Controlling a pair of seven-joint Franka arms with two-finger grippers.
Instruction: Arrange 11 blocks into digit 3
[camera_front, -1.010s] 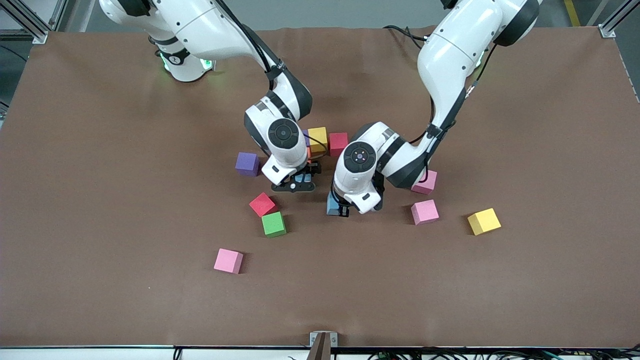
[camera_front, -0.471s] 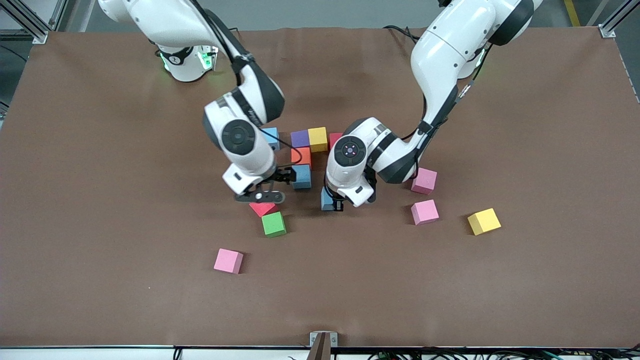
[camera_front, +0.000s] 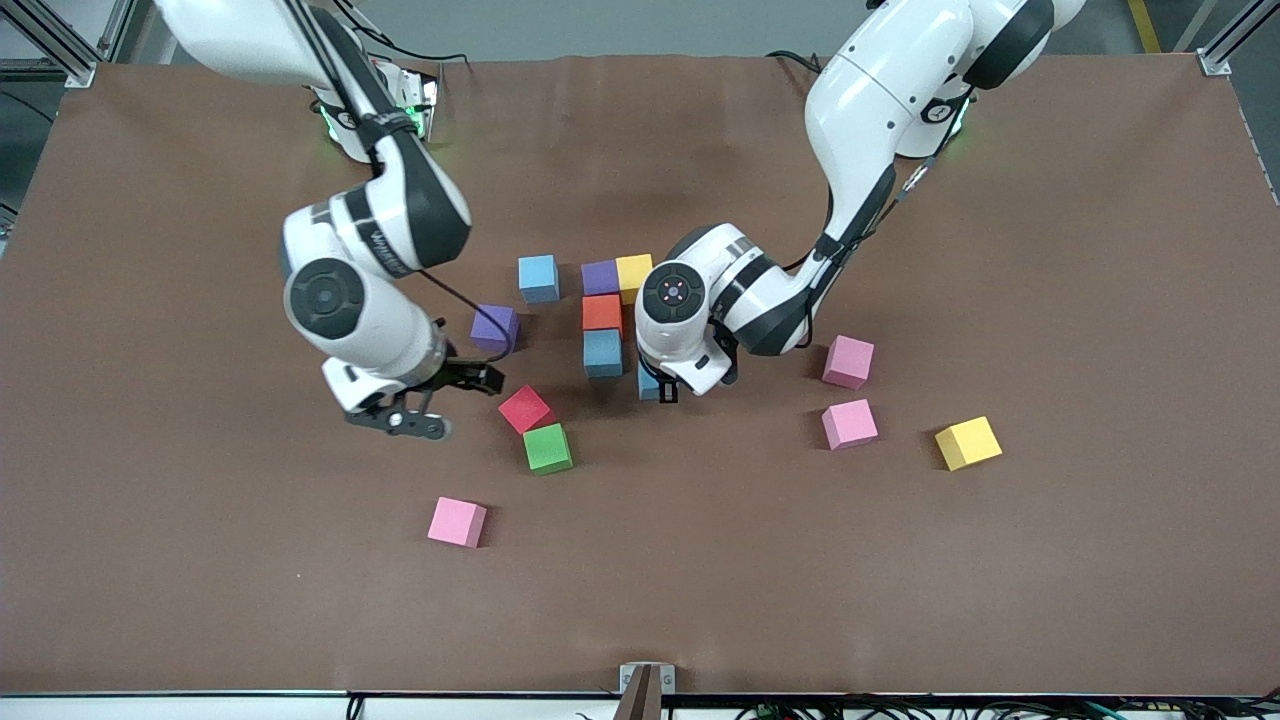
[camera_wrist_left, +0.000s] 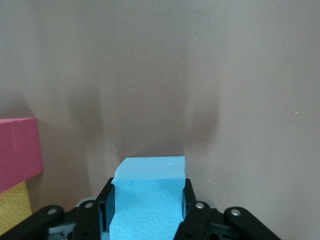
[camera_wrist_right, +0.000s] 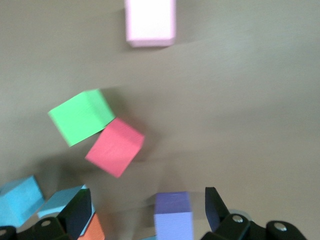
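A partial figure stands mid-table: purple block (camera_front: 600, 277) and yellow block (camera_front: 634, 273) side by side, with an orange block (camera_front: 602, 312) and a blue block (camera_front: 602, 352) in a column nearer the camera. My left gripper (camera_front: 660, 388) is shut on another blue block (camera_wrist_left: 150, 192), low beside that column's blue block. A red block (camera_wrist_left: 17, 152) shows close by in the left wrist view. My right gripper (camera_front: 470, 385) hangs open and empty above a loose purple block (camera_wrist_right: 173, 215), near a red block (camera_front: 526, 408) and a green block (camera_front: 548, 447).
A lone blue block (camera_front: 538, 278) lies beside the figure toward the right arm's end. A pink block (camera_front: 457, 521) lies nearest the camera. Two pink blocks (camera_front: 848, 361) (camera_front: 850, 423) and a yellow block (camera_front: 967, 442) lie toward the left arm's end.
My right gripper swung away from the figure toward its own end of the table, uncovering the column. My left gripper carried its blue block a little closer to the figure.
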